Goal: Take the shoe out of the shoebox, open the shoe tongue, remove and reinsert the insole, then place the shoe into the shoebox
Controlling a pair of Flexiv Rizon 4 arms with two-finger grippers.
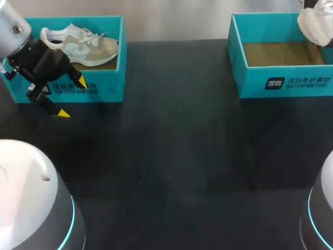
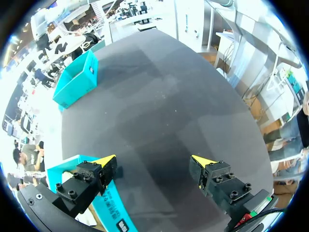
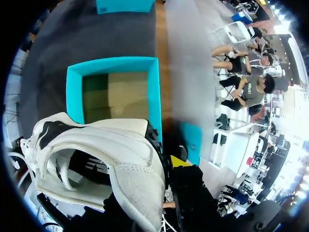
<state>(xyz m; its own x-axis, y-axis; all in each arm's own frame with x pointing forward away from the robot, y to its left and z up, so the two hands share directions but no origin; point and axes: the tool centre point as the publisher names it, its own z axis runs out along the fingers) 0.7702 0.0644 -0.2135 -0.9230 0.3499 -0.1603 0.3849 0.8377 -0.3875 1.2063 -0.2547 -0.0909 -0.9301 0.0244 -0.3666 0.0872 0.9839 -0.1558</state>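
Note:
A white and beige sneaker [image 1: 83,44] lies inside the teal shoebox [image 1: 112,86] at the back left. My left gripper [image 1: 72,97] hangs open and empty just in front of that box; in its wrist view its fingers [image 2: 107,160] stand wide apart, one over the box's front wall [image 2: 108,205]. A second teal shoebox [image 1: 283,80] at the back right shows only its bare cardboard floor. A white shoe [image 1: 315,23] hangs over that box's far right corner. My right gripper [image 3: 161,166] is shut on this white shoe [image 3: 111,154], with the box [image 3: 113,65] below it.
Bare dark tabletop [image 1: 177,161] stretches between and in front of the two boxes. The rounded white bases of my arms [image 1: 31,203] fill the near corners. The right-hand box [image 2: 75,79] shows far ahead of my left gripper.

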